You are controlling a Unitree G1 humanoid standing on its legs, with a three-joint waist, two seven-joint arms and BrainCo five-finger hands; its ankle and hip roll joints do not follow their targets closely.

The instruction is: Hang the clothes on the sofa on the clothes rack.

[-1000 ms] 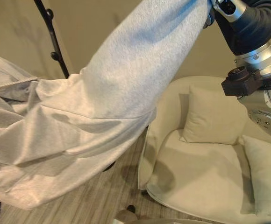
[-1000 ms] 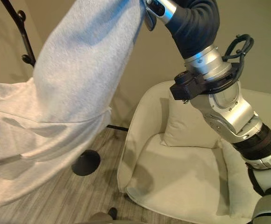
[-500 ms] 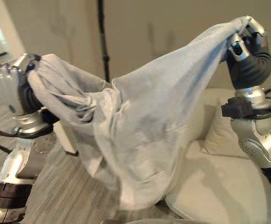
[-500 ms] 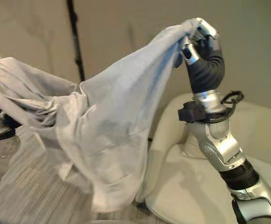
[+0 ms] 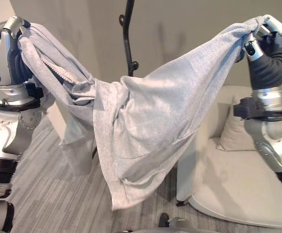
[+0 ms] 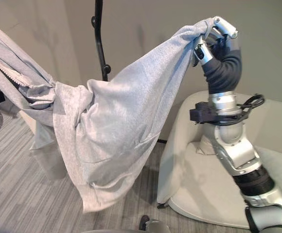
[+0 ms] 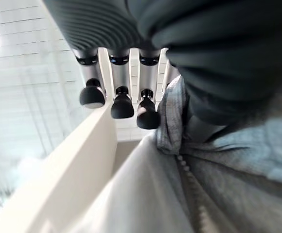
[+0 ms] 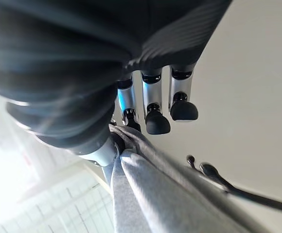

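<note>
Left hand (image 5: 5,36) and right hand (image 5: 260,36) each pinch the grey zip hoodie (image 5: 146,126), stretched before the black clothes rack (image 5: 128,36).

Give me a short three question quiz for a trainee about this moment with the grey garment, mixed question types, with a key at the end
1. True or false: the grey garment lies flat on the sofa.
2. Which hand holds it?
A. the left hand alone
B. the right hand alone
C. both
3. Fill in: the black clothes rack stands ___ the garment.

Key:
1. False; it hangs stretched between the raised hands.
2. C.
3. Behind.
</note>
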